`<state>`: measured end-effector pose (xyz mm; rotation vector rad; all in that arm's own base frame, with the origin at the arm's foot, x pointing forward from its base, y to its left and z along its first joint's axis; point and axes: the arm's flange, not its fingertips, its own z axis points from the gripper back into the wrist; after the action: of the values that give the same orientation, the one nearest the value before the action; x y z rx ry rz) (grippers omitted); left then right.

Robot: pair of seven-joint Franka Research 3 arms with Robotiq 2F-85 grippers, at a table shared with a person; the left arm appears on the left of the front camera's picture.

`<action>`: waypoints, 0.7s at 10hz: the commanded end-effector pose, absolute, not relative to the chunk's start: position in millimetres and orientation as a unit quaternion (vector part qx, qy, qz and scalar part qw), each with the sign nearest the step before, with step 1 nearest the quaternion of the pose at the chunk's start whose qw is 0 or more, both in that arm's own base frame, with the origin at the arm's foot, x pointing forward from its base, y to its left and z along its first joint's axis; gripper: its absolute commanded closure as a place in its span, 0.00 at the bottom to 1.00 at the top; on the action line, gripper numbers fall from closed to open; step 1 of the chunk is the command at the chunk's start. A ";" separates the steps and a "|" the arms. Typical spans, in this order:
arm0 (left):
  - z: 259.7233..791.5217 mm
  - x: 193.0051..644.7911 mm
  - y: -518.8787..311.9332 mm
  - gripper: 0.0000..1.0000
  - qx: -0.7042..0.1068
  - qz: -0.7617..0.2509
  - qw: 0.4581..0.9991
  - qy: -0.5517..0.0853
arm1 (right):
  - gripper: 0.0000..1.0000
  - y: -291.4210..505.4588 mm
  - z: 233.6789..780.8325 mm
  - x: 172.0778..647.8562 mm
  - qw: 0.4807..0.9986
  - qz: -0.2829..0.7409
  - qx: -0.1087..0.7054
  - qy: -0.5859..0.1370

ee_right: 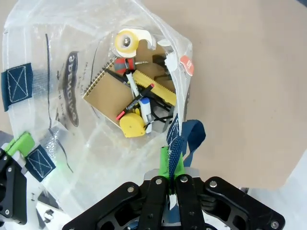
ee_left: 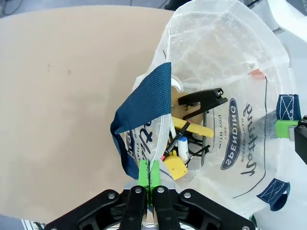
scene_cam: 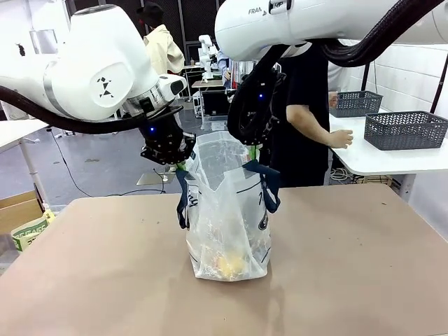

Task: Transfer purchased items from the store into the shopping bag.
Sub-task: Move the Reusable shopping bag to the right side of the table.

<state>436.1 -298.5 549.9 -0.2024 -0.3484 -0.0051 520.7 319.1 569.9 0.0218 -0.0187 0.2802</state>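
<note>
The shopping bag (scene_cam: 227, 217) stands upright at the middle of the brown table (scene_cam: 91, 266), its mouth held wide between both grippers. My left gripper (scene_cam: 182, 166) (ee_left: 149, 168) is shut on the bag's rim beside a navy handle (ee_left: 144, 108). My right gripper (scene_cam: 252, 150) (ee_right: 171, 162) is shut on the opposite rim at the other handle (ee_right: 189, 136). At the bag's bottom lie the purchased items: a tan spiral notebook (ee_right: 106, 98), a yellow tape measure (ee_right: 132, 125) (ee_left: 175, 166), a tape dispenser (ee_right: 128, 42), a yellow ruler (ee_left: 195, 129) and pens.
A person in black (scene_cam: 308, 105) stands past the table's far edge, one hand (scene_cam: 341, 138) on a white side table (scene_cam: 392, 159). Two dark grey lattice baskets (scene_cam: 406, 129) (scene_cam: 357, 103) stand on that table. Cardboard boxes (scene_cam: 21, 213) sit at the left.
</note>
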 end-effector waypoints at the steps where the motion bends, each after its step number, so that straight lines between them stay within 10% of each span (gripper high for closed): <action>1: 550.3 433.7 -295.9 1.00 -0.098 -0.004 0.980 -0.175 | 1.00 319.5 571.2 520.4 0.987 0.158 0.020 -0.007; 7: 570.1 452.7 -322.3 1.00 -0.068 -0.087 0.985 -0.135 | 1.00 323.5 571.9 517.6 0.995 0.100 0.002 -0.010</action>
<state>444.1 -317.2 558.5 -0.1982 -0.3167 -0.1329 520.2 320.3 568.9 0.0221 -0.0130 0.2360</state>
